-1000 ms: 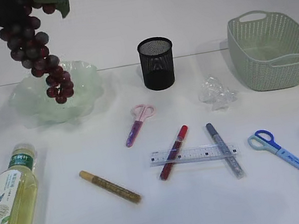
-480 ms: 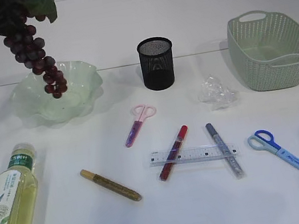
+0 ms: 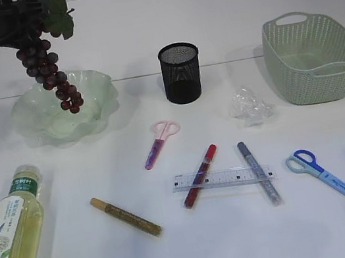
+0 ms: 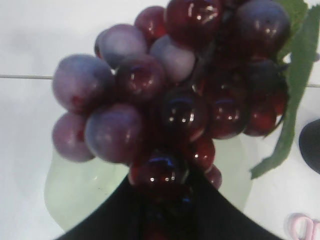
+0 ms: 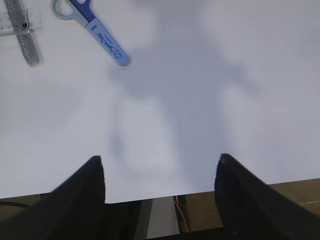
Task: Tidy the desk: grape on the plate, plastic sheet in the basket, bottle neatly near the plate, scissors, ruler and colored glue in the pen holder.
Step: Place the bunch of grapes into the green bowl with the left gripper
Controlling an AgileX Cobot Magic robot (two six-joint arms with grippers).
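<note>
My left gripper (image 3: 4, 25) is shut on the grape bunch (image 3: 48, 70), which hangs over the pale green plate (image 3: 98, 105); the bunch fills the left wrist view (image 4: 170, 95) above the plate (image 4: 75, 190). The black mesh pen holder (image 3: 181, 72) stands mid-table. The crumpled plastic sheet (image 3: 250, 106) lies left of the green basket (image 3: 315, 57). The bottle (image 3: 7, 231) lies on its side at front left. Pink scissors (image 3: 160, 142), blue scissors (image 3: 324, 175), the clear ruler (image 3: 223, 177) and gold (image 3: 126, 216), red (image 3: 201, 175) and silver glue pens (image 3: 260, 172) lie on the table. My right gripper (image 5: 160, 172) is open and empty over the table's front edge.
The right wrist view shows the blue scissors (image 5: 92, 27) and the silver glue pen on the ruler (image 5: 22, 30) at its top left, and the table's front edge (image 5: 165, 197) below.
The left gripper with the grape bunch has moved right and lower, so the bunch's tip now hangs over the middle of the plate. Nothing else has moved.
</note>
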